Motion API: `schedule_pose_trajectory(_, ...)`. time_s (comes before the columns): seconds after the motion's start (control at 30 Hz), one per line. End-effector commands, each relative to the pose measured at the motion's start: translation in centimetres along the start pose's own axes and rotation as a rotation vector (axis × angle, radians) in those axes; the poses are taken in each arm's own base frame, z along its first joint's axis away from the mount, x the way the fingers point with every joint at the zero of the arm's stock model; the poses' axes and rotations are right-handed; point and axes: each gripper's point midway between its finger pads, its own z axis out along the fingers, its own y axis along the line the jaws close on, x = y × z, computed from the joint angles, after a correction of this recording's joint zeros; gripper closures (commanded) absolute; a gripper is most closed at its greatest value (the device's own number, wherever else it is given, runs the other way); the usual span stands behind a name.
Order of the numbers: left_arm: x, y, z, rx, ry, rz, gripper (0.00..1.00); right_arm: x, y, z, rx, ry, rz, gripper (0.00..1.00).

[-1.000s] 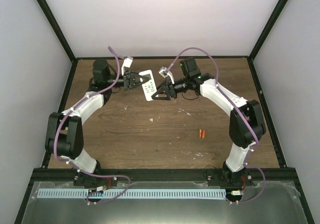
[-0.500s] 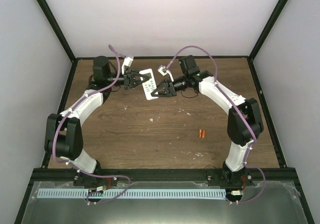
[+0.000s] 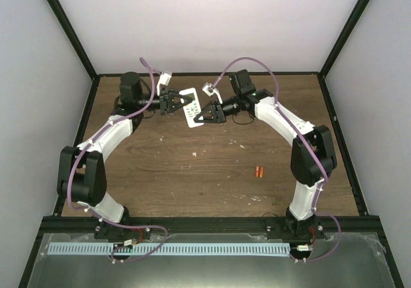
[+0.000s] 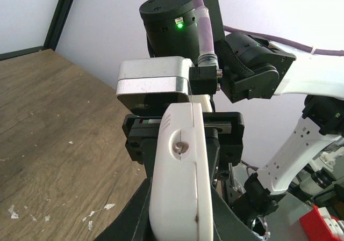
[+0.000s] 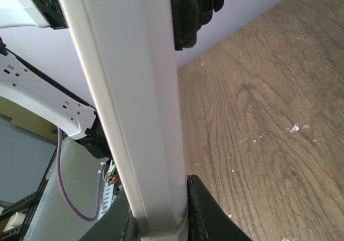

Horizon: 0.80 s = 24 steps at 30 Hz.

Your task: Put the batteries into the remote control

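The remote control (image 3: 190, 108) is a flat white slab with dark markings, held above the far middle of the table between both grippers. My left gripper (image 3: 177, 102) is shut on its left end. My right gripper (image 3: 205, 114) is shut on its right end. In the left wrist view the remote (image 4: 180, 182) stands edge-on between my left gripper's (image 4: 180, 222) dark fingers. In the right wrist view the remote (image 5: 129, 90) runs up from my right gripper (image 5: 157, 219), with fingers against both sides. Two orange batteries (image 3: 259, 171) lie side by side on the table, right of centre.
The wooden table (image 3: 192, 172) has black frame posts at its edges and white walls behind. Purple cables loop over both arms. The right arm's wrist and camera (image 4: 161, 82) sit close in front of the left gripper.
My right gripper has moved a little left and away from me, closing in on the remote's end. The left gripper and remote have barely moved. The batteries have not moved.
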Motion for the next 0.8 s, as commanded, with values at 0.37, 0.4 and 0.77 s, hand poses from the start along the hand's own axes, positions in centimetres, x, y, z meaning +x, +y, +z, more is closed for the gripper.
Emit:
schedule_pose_trajectory(0.37, 1.1, -1.2, 1.3, 0.046, 0.031, 0.008, 0.95, -2.3, 0.5, -0.6, 0.034, -0.018, -0.084, 0.97)
schedule_pose_trajectory(0.4, 1.0, -1.2, 1.3, 0.041, 0.028, 0.010, 0.91, -2.2, 0.4, -0.6, 0.042, -0.015, -0.086, 0.98)
schedule_pose_trajectory(0.77, 0.1, 0.7, -0.7, -0.088, -0.038, -0.001, 0.16, -0.6, -2.4, -1.2, 0.230, 0.017, -0.087, 0.99)
